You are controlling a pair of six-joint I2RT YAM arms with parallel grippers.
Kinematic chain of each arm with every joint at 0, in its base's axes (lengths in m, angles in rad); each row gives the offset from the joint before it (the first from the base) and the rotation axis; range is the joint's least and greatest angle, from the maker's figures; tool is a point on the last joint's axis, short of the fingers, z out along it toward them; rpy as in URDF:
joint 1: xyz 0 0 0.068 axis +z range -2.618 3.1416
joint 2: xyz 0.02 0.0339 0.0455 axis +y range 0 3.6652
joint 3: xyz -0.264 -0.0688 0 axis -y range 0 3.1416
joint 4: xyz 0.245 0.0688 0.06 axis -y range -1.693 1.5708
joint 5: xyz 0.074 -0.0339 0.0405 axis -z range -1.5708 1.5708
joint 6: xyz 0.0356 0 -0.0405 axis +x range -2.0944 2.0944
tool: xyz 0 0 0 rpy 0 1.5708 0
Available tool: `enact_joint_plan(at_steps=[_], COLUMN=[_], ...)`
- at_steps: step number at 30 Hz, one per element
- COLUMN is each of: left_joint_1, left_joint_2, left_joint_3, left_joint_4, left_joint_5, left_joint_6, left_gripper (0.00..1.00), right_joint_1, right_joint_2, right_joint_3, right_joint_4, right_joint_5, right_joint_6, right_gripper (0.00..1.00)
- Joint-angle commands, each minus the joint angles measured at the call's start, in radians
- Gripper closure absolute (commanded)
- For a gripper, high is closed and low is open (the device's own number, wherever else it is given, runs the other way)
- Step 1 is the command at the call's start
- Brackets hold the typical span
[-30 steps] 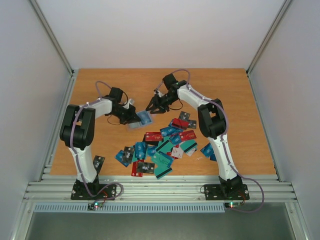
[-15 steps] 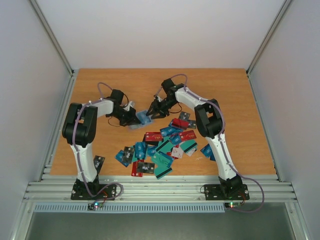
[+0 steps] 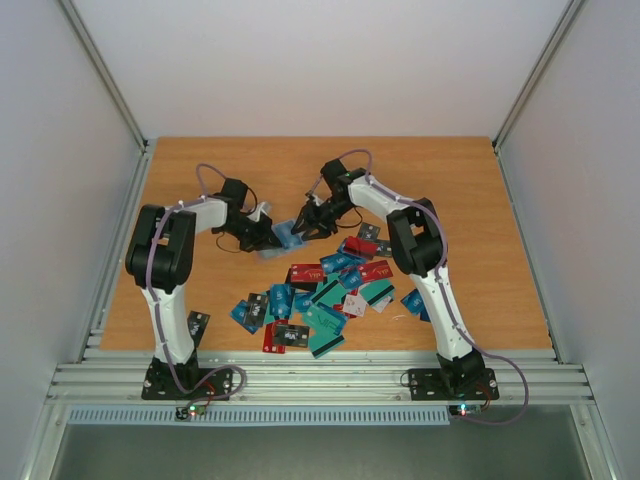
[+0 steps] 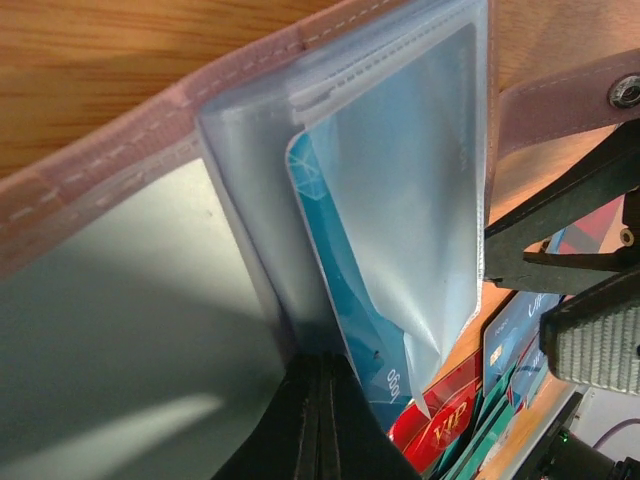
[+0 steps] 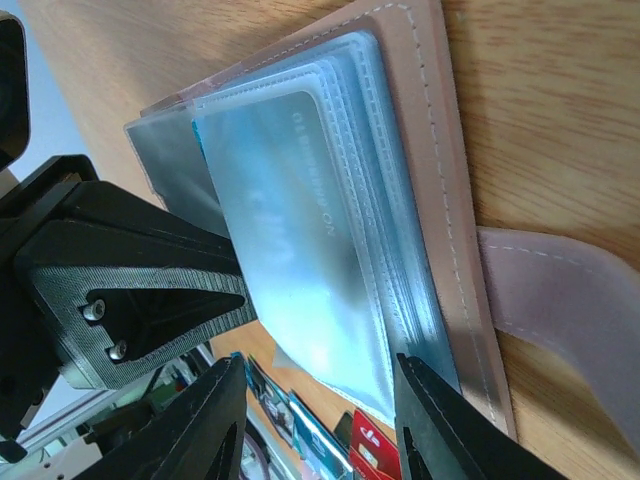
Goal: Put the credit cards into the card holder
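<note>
Has edged slightly lower with the right gripper [image 5: 318, 405], jaws apart astride the clear sleeves of the card holder [image 5: 440, 150], mid-frame from above. Pinches one sleeve with the left gripper [image 4: 320, 405], jaws together. Leaves credit cards [image 3: 325, 290] heaped just below on the table [image 3: 470, 200].

Both arms reach inward, left gripper [image 3: 266, 238] pinched closed, right gripper [image 3: 306, 228] fingers spread apart.

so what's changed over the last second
The right hand has moved down and slightly nearer, closing in on the card holder. The left hand grips the holder and has barely moved. Nothing was grasped or released. The loose cards lie as before.
</note>
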Motion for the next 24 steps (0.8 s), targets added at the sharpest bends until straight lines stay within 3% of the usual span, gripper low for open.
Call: enact_joint_plan(at_steps=[1, 8, 24], left_joint_1=[-0.014, -0.013, -0.014], left_joint_2=[0.067, 0.067, 0.067], left_joint_3=[-0.011, -0.011, 0.003], left_joint_4=[-0.005, -0.008, -0.031], left_joint_5=[-0.067, -0.058, -0.055], left_joint_6=[0.026, 0.032, 0.054], left_gripper=[1.00, 1.00, 1.00], right_joint_1=[0.019, 0.030, 0.059], right_joint_2=[0.027, 0.027, -0.023], right_joint_3=[0.033, 0.052, 0.004], right_joint_4=[-0.006, -0.009, 0.178], right_joint_5=[-0.018, -0.037, -0.179], right_joint_6=[-0.012, -0.008, 0.146], right_gripper=[0.58, 0.58, 0.59])
